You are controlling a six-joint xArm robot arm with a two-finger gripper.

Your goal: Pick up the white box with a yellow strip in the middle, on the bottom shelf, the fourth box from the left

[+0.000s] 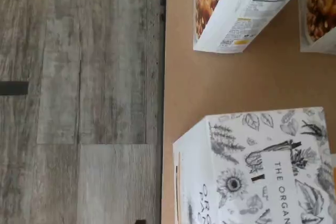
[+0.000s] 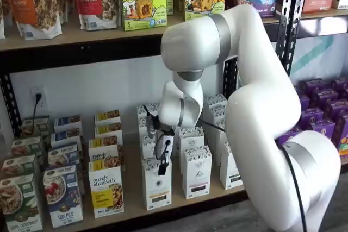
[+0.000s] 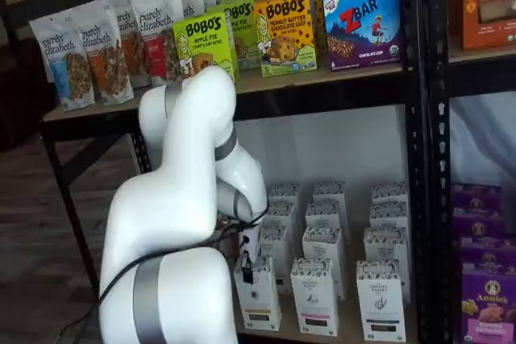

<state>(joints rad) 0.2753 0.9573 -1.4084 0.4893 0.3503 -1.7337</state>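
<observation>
The gripper [image 2: 162, 158], a narrow black pair of fingers hanging from the xArm's [image 2: 255, 107] white wrist, hovers at the top front edge of the white box [image 2: 156, 184] on the bottom shelf [image 2: 136, 202]; the fingers are seen side-on in both shelf views, so whether they are spread or pinched cannot be told. The arm's glossy white links fold into a deep elbow, forearm sweeping down from 1 o'clock toward the shelf, a grey band ringing each joint and a black cable [image 2: 291, 180] trailing along the lower link.

The target carton is tall, matte and rectangular, with a black-and-white speckled top band and a yellowish-tan strip low on its front. It stands upright at the front of its row on the light tan wooden board, just beside a matching carton with a dark strip [image 2: 196, 171] at its 3 o'clock and a white-and-yellow purely elizabeth granola box [image 2: 106, 189] at its 9 o'clock.

In the wrist view, the carton's top panel [image 1: 262, 166] shows fine botanical line drawings and the letters "THE ORGAN", resting on smooth tan board [image 1: 220, 85] edged by a black rail. Beyond the rail lies grey, weathered wood-grain plank flooring [image 1: 79, 77]. A granola box [image 1: 247, 9] lies nearby, apart from the carton.
</observation>
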